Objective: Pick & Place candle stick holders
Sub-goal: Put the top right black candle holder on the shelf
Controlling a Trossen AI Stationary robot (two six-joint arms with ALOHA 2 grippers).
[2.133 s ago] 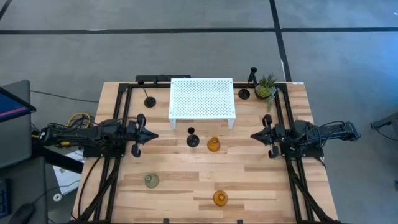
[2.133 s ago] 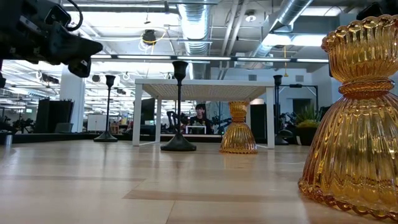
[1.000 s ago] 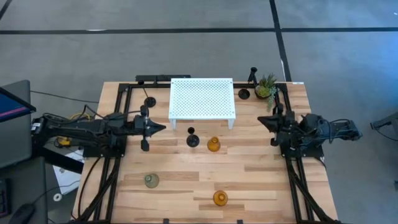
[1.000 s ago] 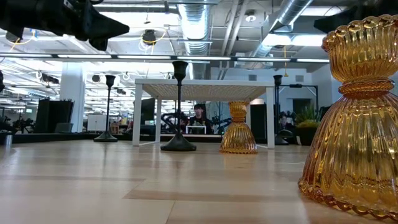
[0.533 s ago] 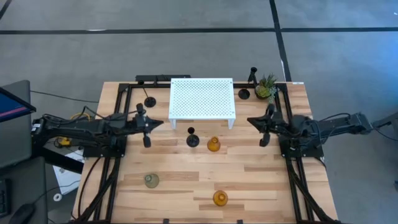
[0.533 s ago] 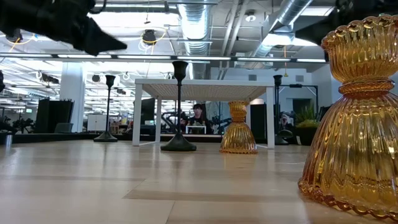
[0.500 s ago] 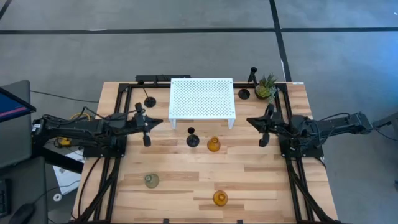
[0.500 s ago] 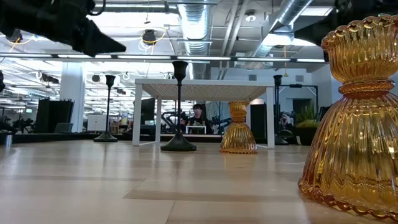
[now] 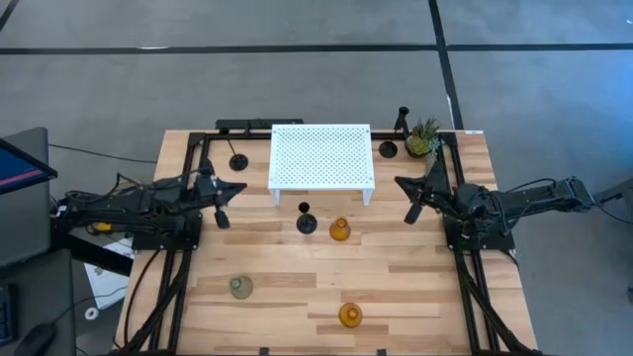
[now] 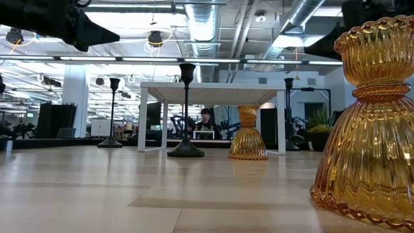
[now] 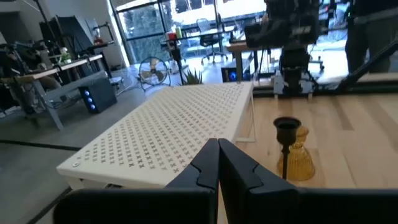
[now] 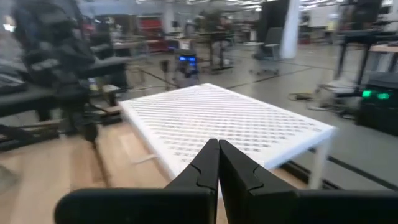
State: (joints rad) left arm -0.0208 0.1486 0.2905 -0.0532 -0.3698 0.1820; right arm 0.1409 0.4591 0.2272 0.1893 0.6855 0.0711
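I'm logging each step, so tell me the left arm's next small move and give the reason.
Probably keep the left gripper shut and hold it about where it is, as the right arm is moving. Its fingers are shut and empty. The right gripper is shut too.

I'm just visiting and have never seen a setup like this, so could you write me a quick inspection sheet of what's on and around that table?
Surface: wooden table, black frame rails on it.
Job's things: six holders, all standing on the table, none on the stand: black holder beside amber holder in front of the white stand; black holder left of it; black holder right of it; grey-green holder and amber holder near the front.
Clutter: small potted plant at the back right.
Hands: left hand shut, empty; right hand shut, empty; both above the table.
Cables: bundle by the left arm's base.
Surroundings: grey floor; a person seated far behind.
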